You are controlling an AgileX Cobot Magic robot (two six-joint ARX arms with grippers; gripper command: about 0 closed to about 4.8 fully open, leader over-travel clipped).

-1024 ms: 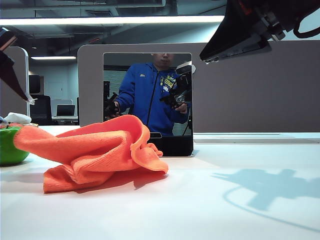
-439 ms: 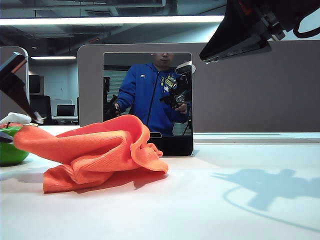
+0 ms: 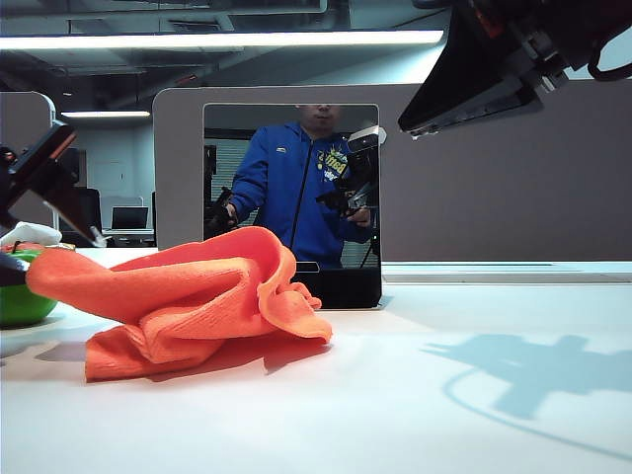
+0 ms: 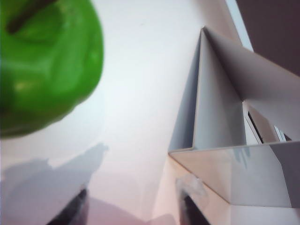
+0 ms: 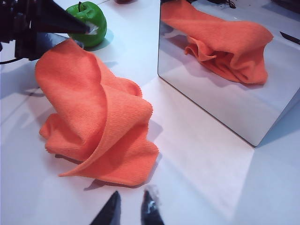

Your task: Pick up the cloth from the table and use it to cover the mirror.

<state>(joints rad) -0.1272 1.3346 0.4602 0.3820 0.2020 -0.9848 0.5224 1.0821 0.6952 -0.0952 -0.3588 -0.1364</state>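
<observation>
Since the earlier frame, the left gripper [image 3: 59, 193] has been lowered at 9 o'clock toward the cloth [image 3: 188, 296]; its fingers are parted and empty. A grasp is judged to be imminent. Bunched on the bench [image 3: 444, 415], the cloth lies before the uncovered mirror [image 3: 292, 202], beside a green apple [image 5: 89, 21]. High at 1 o'clock, the right gripper [image 5: 130, 211] is nearly closed, empty. No containers are seen.

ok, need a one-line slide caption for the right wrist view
Crumpled orange cloth on the table before the uncovered mirror; left gripper nears it.
</observation>
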